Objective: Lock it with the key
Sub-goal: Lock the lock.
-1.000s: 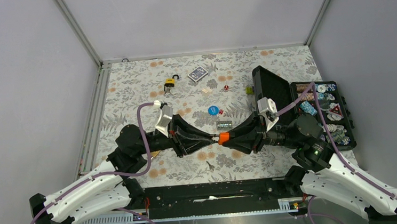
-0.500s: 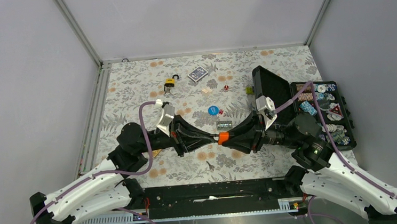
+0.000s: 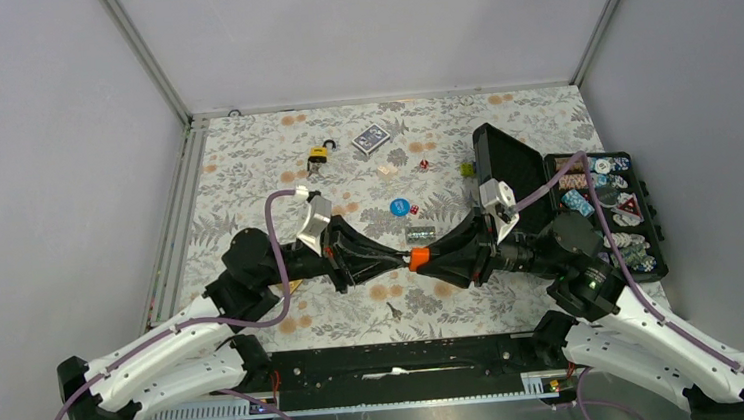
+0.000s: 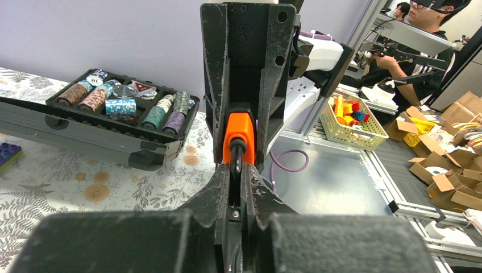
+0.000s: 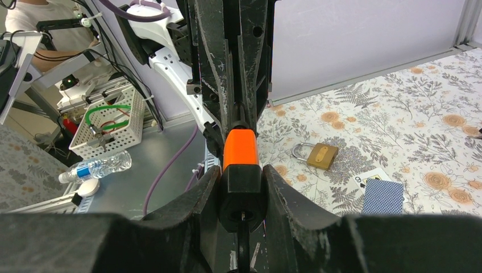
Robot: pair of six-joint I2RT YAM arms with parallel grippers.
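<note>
Left gripper is pinched narrow on a thin dark piece, which I take for the orange lock's shackle (little of it shows between the pads). It points straight at the right gripper. The right gripper is clamped on the orange lock, gripping its black lower body so the orange end faces the left gripper. Both arms meet tip to tip above the middle of the table, off the cloth, likely so either wrist can turn freely. I cannot tell whether there is any key between the grippers, or how deep one would sit in the lock. A brass padlock lies well apart at 11 o'clock from the meeting point, and the chip case at 2 to 3 o'clock.
</note>
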